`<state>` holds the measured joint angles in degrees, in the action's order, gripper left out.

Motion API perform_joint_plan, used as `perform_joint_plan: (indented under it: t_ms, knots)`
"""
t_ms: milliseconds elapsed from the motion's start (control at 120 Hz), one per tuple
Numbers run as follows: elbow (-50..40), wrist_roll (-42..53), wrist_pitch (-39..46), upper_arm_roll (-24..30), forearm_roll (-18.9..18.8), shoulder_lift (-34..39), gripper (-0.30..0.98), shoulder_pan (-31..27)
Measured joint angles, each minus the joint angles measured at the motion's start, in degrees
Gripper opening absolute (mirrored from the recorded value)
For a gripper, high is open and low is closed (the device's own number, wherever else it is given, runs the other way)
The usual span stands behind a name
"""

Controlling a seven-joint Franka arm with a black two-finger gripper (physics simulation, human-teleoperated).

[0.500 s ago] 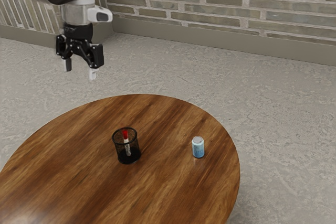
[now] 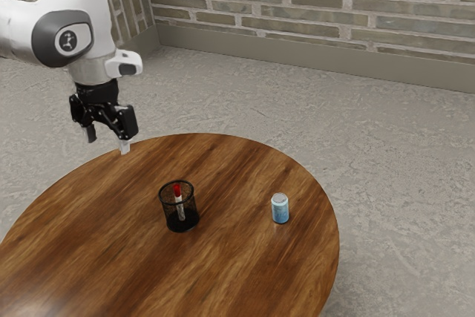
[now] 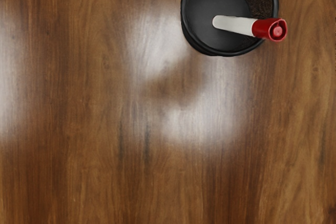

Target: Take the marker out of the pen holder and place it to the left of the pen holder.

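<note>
The black gripper (image 2: 107, 144) hangs open in the exterior view, its two pale-tipped fingers spread with nothing between them, above and to the exterior view's left of the pen holder. That pen holder (image 2: 190, 214), a round black mesh cup, stands upright on the table. Inside it leans the marker (image 2: 179, 206), white with a red cap at its upper end. From the hand, the pen holder (image 3: 208, 11) is seen from above, and the marker (image 3: 239, 25) rests tilted in it, its red cap over the rim.
A light blue can (image 2: 280, 209) stands on the round wooden table (image 2: 245, 257), to the exterior view's right of the pen holder. The table's curved far edge lies near the gripper.
My hand has come down and slightly toward the exterior view's left, nearer the table's height. The pen holder, marker and can have not moved.
</note>
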<state>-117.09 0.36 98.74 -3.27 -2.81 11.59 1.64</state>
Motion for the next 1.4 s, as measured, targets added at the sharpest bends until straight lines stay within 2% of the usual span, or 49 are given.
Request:
perform_joint_plan:
  t_ms: [283,483,617,883,1267,1400]
  knots:
    - [-11.8,0.0,18.7,2.4,1.3,-0.5,0.69,0.2]
    - [-9.5,0.0,27.0,5.0,1.5,-6.9,0.69,0.3]
    - [-7.0,-0.1,29.6,4.9,1.6,-11.7,0.69,0.2]
    - [-9.1,-0.2,35.0,6.3,1.7,-13.8,0.69,-1.6]
    - [-10.8,-0.5,36.7,6.8,1.5,-14.1,0.68,1.3]
    - [-11.3,-0.5,36.7,6.6,1.6,-13.8,0.59,0.2]
